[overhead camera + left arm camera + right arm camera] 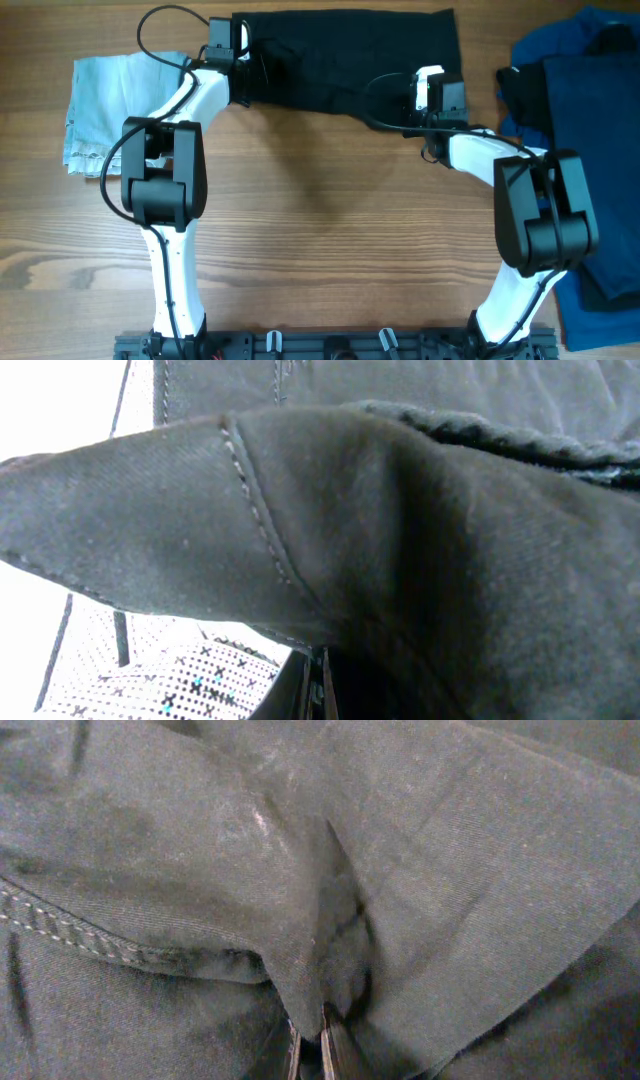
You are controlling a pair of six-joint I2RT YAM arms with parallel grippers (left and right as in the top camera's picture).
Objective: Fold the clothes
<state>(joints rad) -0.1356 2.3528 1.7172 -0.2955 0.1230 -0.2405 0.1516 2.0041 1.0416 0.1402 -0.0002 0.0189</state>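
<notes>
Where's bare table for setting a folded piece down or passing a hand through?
Biggest free patch: bare wood below the black shorts, between the left arm and right arm. Smaller one: near-left corner, in front of the pale-blue garment. Crowded: back edge, and the right side, covered by the blue pile.

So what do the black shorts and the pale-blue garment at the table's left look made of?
The black shorts: matte woven twill, likely cotton; the wrist views show fine diagonal ribbing and topstitched seams. The pale-blue garment: probably washed light denim, matte with mottled fading; its weave is too small to tell.
</notes>
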